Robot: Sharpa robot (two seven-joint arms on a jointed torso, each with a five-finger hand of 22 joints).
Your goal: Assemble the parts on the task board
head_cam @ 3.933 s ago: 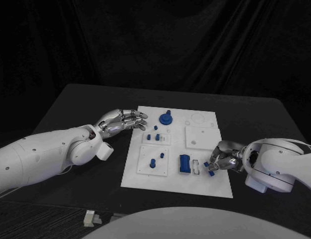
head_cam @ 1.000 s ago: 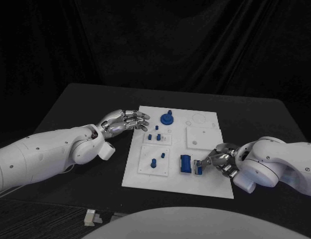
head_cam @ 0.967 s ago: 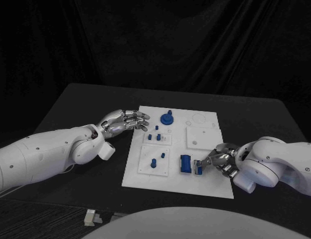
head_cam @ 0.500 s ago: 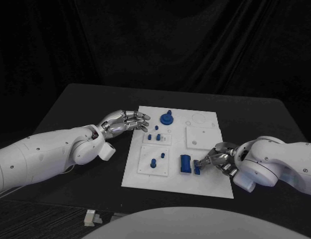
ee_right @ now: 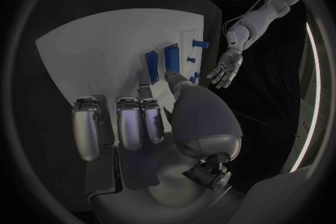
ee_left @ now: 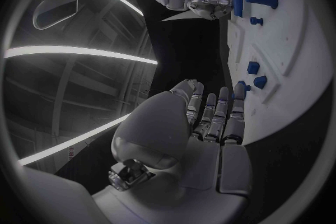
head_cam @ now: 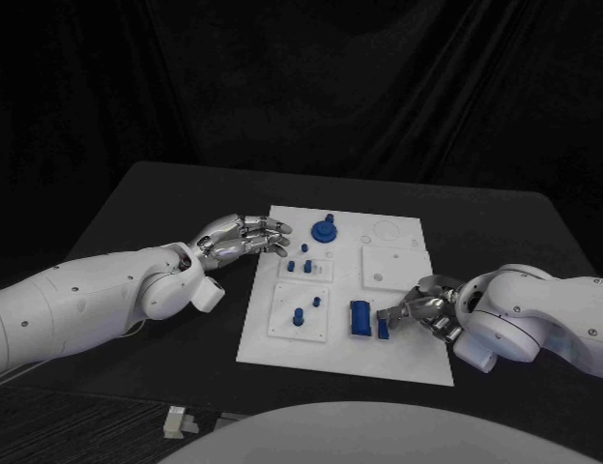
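While several blue pieces already stand in the white board (head_cam: pixel 386 362), the assembly looks only partly done.
The right robot hand (head_cam: pixel 424 311), lower right of the frame, presses on a thin blue plate (head_cam: pixel 383 329) beside the seated blue block (head_cam: pixel 360 318); the left robot hand (head_cam: pixel 236 237), fingers loosely spread and empty, rests at the board's upper-left edge near the blue knob (head_cam: pixel 324 230). Upper-right recesses look unfilled.

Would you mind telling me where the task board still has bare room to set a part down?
The task board is bare along its near edge, below the blue block, and in its far right corner by the round recesses. It is crowded around the small blue pegs, next to the left hand, and where the right hand works.
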